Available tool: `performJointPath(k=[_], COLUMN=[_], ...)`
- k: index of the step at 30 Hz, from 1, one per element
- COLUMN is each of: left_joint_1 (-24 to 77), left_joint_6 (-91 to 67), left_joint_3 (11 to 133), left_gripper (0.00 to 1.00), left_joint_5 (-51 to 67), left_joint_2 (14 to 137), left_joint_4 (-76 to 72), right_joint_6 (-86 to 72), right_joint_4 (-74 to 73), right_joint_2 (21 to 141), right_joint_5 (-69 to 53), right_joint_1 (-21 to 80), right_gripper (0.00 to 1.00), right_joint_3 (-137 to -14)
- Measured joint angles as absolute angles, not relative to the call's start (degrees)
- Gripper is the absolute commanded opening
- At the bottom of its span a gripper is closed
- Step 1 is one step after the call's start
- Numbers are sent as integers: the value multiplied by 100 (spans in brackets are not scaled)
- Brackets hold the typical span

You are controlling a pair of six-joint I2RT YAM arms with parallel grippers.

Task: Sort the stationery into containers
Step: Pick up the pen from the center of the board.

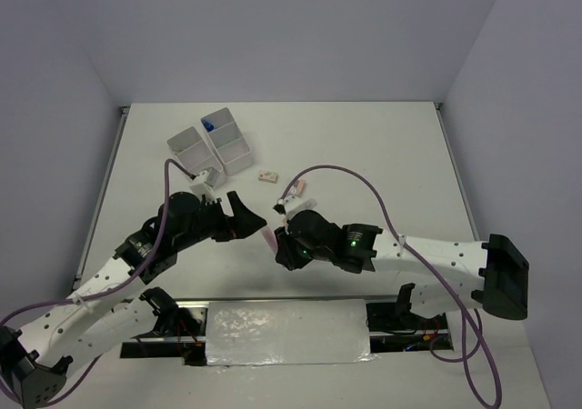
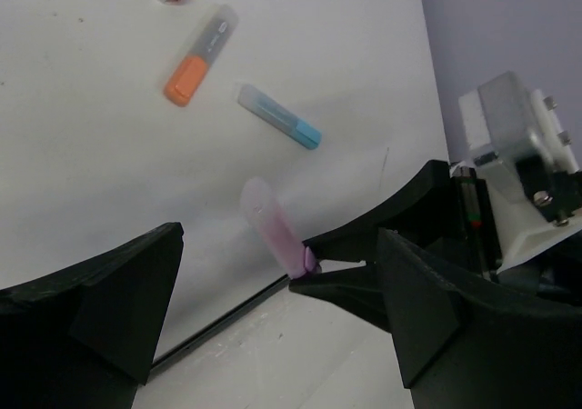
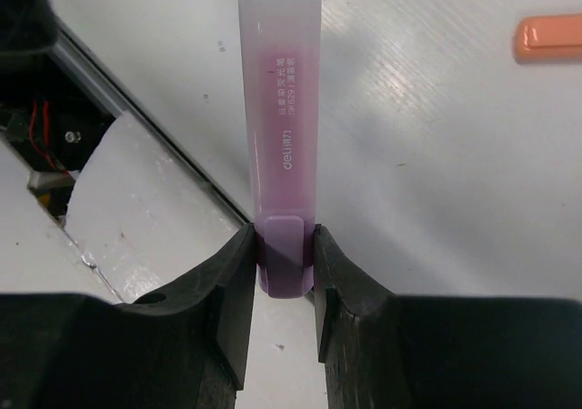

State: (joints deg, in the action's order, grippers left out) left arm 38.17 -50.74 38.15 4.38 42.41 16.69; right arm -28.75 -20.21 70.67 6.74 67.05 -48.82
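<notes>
Purple highlighter [image 3: 279, 136]: cap end clamped by right gripper [image 3: 284, 273], barrel projecting straight out ahead of it. Left gripper [image 2: 273, 336]: jaws wide apart, empty, just beside the held highlighter.

The white tabletop [image 1: 364, 145] carries a cluster of small white bins [image 1: 238, 162] toward its far left. A small pale item, possibly an eraser [image 1: 266, 176], lies just right of them. An orange highlighter [image 2: 198, 56] and a blue-capped highlighter [image 2: 279, 116] lie flat, near each other but apart.
</notes>
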Motion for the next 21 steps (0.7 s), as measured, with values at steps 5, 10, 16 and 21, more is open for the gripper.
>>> performJointPath(k=[5, 10, 16, 21], left_joint_1=[3824, 3830, 3830, 3830], left_joint_6=[-5310, -5424, -5457, -5443], left_joint_3=[3826, 3824, 3824, 3824], left_gripper=[94, 94, 69, 64], left_joint_5=[534, 486, 475, 642], left_joint_2=[4335, 4418, 4414, 4471], left_joint_4=[1345, 1345, 1350, 1173], right_joint_6=[-2886, -2884, -2845, -2753], right_joint_4=[-1931, -1844, -1691, -1476], right_joint_2=[7061, 7046, 6976, 6976], right_joint_5=[825, 1100, 1286, 1446], right_joint_1=[6952, 7111, 7175, 7223], right_gripper=[3, 4, 4, 4], right_joint_3=[-4930, -5122, -5166, -5166])
